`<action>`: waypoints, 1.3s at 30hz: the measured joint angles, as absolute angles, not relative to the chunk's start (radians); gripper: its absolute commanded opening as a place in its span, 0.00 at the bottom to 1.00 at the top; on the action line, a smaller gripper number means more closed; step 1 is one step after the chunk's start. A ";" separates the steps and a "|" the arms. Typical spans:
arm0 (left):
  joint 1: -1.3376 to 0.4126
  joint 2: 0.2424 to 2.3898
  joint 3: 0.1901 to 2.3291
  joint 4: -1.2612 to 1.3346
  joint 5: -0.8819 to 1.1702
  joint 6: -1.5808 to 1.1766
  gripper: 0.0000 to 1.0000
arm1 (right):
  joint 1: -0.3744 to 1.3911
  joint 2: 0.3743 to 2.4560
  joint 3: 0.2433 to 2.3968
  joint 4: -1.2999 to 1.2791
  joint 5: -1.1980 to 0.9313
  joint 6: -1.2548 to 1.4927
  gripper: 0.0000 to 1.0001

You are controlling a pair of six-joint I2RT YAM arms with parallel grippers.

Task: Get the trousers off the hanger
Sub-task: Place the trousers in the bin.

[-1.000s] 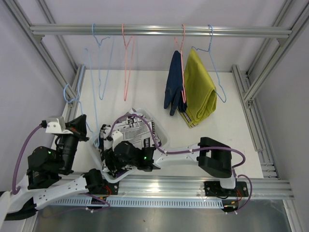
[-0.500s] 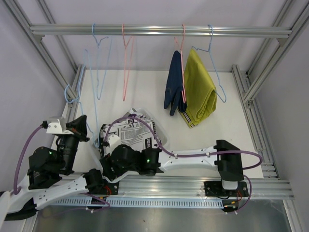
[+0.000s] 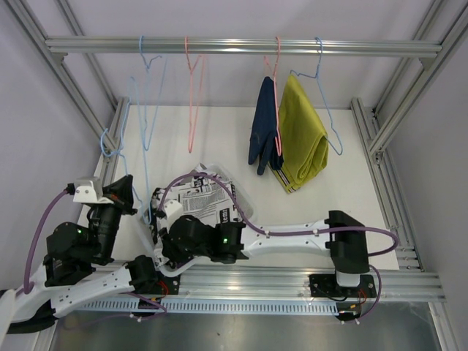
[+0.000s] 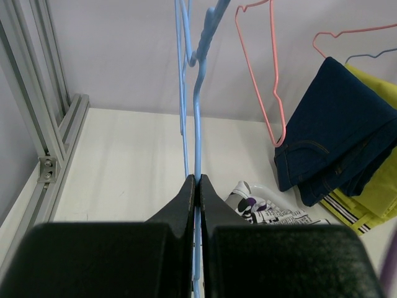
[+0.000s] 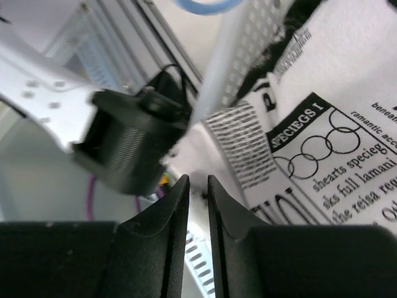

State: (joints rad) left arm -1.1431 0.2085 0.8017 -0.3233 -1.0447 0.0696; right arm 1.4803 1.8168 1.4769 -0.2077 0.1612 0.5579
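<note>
We count three blue hangers (image 4: 197,124), two pink hangers (image 3: 190,102), two hung trousers (one navy (image 3: 259,135), one mustard (image 3: 303,139)) and a heap (image 3: 208,201) on the tabletop (image 3: 219,131) whose pairs we cannot number.

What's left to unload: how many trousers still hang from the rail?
2: the navy trousers on a pink hanger and, right beside them, the mustard yellow trousers on a blue hanger.

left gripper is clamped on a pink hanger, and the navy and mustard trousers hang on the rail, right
Not quite: the left gripper is shut on a blue hanger, not a pink one, as the left wrist view shows. The navy trousers and mustard trousers do hang on the rail.
</note>
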 measured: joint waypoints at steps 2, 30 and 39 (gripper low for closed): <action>-1.143 0.208 0.799 -0.324 -1.044 0.070 0.00 | 1.472 1.856 1.471 -0.194 0.155 0.561 0.20; -1.142 0.209 0.793 -0.337 -1.036 0.051 0.00 | 1.264 1.887 1.610 -0.239 0.145 0.476 0.09; -1.142 0.209 0.780 -0.340 -1.015 0.051 0.01 | 1.189 1.963 1.605 -0.178 0.067 0.474 0.06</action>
State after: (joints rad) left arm -1.1423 0.2092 0.7803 -0.3397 -1.0149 0.0509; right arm 1.1893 1.9625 1.6054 -0.1783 0.0669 0.4744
